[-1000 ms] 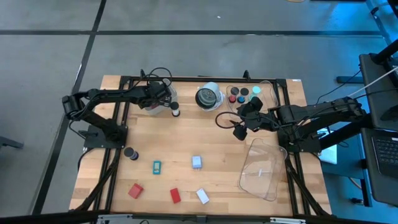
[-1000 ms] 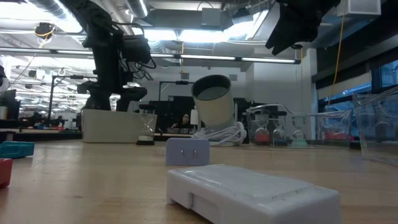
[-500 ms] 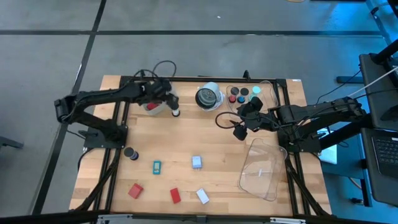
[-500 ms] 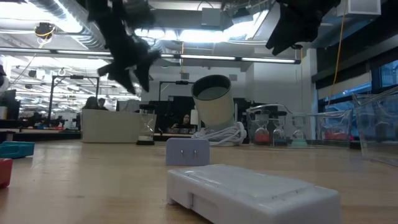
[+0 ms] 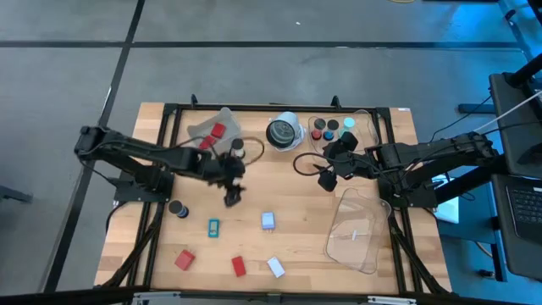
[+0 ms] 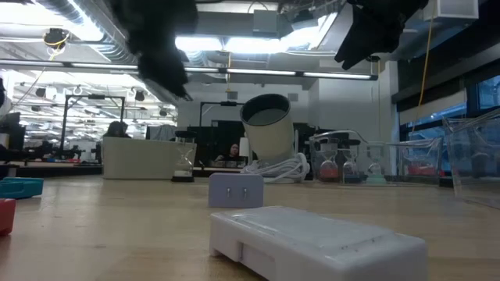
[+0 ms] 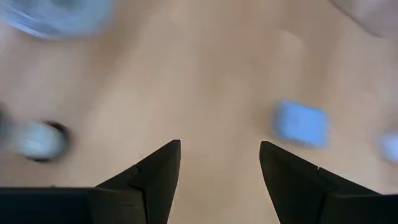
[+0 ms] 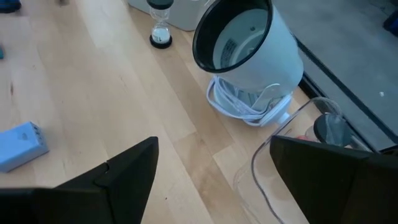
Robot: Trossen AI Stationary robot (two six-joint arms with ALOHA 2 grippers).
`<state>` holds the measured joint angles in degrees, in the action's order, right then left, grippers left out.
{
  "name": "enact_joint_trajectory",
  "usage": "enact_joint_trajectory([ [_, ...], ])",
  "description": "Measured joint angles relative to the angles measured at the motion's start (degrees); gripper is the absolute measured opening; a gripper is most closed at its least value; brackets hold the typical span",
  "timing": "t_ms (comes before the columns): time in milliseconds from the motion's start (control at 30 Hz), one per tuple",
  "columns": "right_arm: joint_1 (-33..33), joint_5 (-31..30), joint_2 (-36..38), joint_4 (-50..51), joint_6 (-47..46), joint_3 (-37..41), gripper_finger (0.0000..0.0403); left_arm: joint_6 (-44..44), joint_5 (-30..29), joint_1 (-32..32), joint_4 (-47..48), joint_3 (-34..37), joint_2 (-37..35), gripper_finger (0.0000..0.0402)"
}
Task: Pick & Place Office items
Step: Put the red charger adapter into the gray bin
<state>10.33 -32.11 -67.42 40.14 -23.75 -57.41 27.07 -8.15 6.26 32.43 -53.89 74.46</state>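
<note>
From above, the left gripper [image 5: 232,197] hangs over bare wood mid-table, fingers spread and empty, with the blocks [image 5: 268,221] near the front edge. In its wrist view a pale-blue block [image 7: 301,122] lies beyond the fingertips. The right gripper [image 5: 327,180] waits spread beside the clear tray [image 5: 356,230].

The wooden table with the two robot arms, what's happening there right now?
The left gripper hangs open and empty over the middle of the table, above the loose blocks, nearest the pale-blue block. The right gripper waits open beside the tray of caps. Two red blocks lie in the far-left tray.
</note>
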Motion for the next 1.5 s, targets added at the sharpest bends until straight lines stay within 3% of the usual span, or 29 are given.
enact_joint_trajectory([
  [200,0.0,0.0,0.0,0.0,-0.7,0.0,0.0311,23.2,12.5,8.7,4.1,0.0,0.0,0.0226],
  [467,0.0,-0.3,0.0,0.0,0.4,0.0,0.0311,50.8,15.7,21.0,8.5,0.0,0.0,0.0252],
  [667,0.0,-0.5,0.0,0.0,0.8,0.0,0.0311,65.7,16.9,28.4,15.9,0.0,0.0,0.0264],
  [933,0.0,-2.0,0.0,-0.1,0.7,0.0,0.0311,73.2,12.3,35.1,18.7,0.0,1.6,0.0263],
  [1167,0.0,-2.2,0.0,-0.3,0.4,0.0,0.0311,72.9,15.6,39.7,18.4,0.0,7.4,0.0263],
  [1500,0.0,-2.1,0.0,-0.3,-1.5,0.0,0.0311,74.5,18.5,40.4,13.4,0.0,13.1,0.0263],
])
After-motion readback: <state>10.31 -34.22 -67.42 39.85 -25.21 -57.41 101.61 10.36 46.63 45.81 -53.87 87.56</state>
